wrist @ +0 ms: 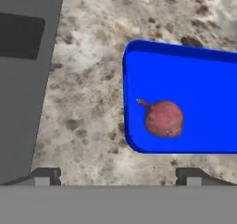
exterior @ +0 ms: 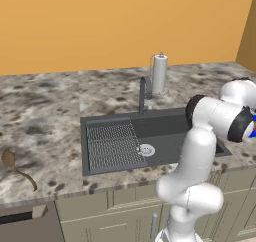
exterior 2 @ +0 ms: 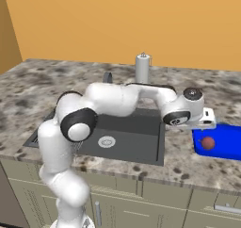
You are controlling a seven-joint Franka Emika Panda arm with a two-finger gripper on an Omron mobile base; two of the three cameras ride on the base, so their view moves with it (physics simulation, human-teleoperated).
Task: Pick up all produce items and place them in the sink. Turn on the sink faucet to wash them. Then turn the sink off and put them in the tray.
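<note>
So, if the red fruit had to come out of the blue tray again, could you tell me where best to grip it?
Probably from above, across the round body of the red fruit, clear of its small stem; it lies loose near the blue tray's low corner rim.

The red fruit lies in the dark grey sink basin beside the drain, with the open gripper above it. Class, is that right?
Not quite. The red fruit lies in the blue tray on the counter, right of the sink, as the hand view shows. The gripper above it is indeed open.
</note>
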